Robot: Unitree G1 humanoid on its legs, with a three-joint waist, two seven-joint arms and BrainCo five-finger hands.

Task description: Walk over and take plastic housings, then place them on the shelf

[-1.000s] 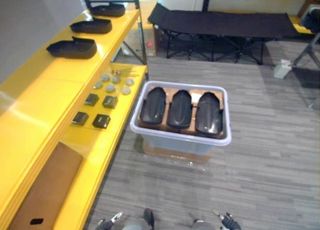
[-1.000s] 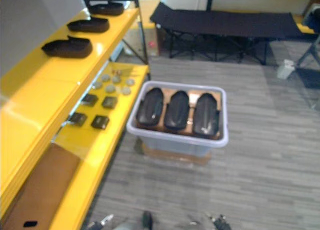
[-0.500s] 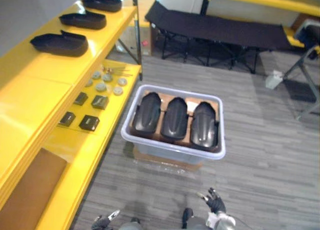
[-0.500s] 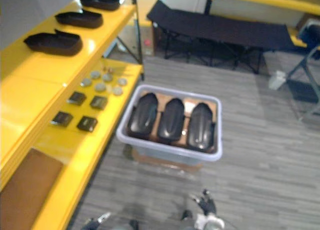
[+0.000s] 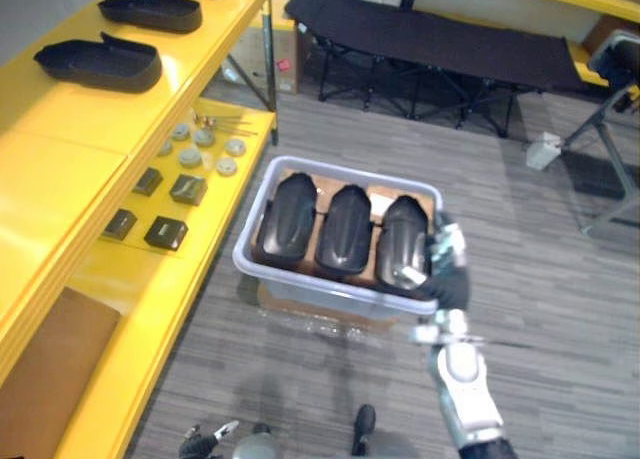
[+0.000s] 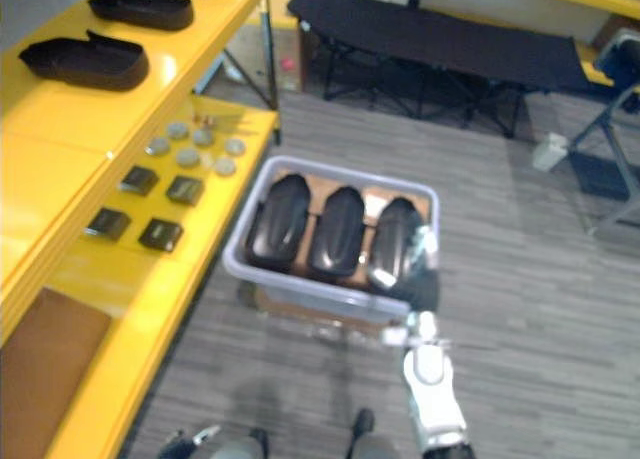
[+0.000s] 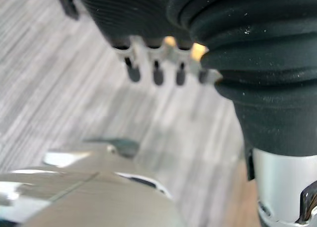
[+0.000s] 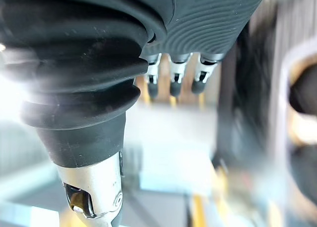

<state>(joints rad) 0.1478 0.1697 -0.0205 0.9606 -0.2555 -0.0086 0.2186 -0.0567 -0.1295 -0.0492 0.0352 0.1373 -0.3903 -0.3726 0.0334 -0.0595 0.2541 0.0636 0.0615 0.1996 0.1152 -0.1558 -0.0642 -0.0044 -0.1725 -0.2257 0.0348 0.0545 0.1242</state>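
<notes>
Bin (image 5: 312, 295) on the floor: three plastic housings lie in it side by side, domed backs up, packed close. None is lifted yet. More housings (image 5: 97, 64) already sit on the top tier of the yellow shelf (image 5: 60, 154), left of the bin and beyond it.

Your right hand (image 5: 443, 269) hovers at the bin's near right corner, over the right-most housing (image 5: 396, 229). Its fingers are loosely straight and hold nothing. You can't tell from the head views whether it touches the shell. Your left hand (image 5: 205, 442) hangs low, well short of the bin on its near left side, fingers relaxed and empty.

Risks as I judge them:
- The hand sits right over the rim. Drop straight down and the fingers may land on the bin's wall instead of the housing, shoving or tipping the bin.
- The shells look smooth and rounded. A one-hand pinch on the dome could slip, so look for an edge to hook.
- They're tightly packed. Pulling the right-most one at an angle could drag the middle housing (image 5: 347, 229) with it.
- The left hand is too far from the bin to steady the load.
- Small parts (image 5: 165, 232) lie on the lower tier just left of the bin. A low swing toward the shelf could sweep them off.
</notes>
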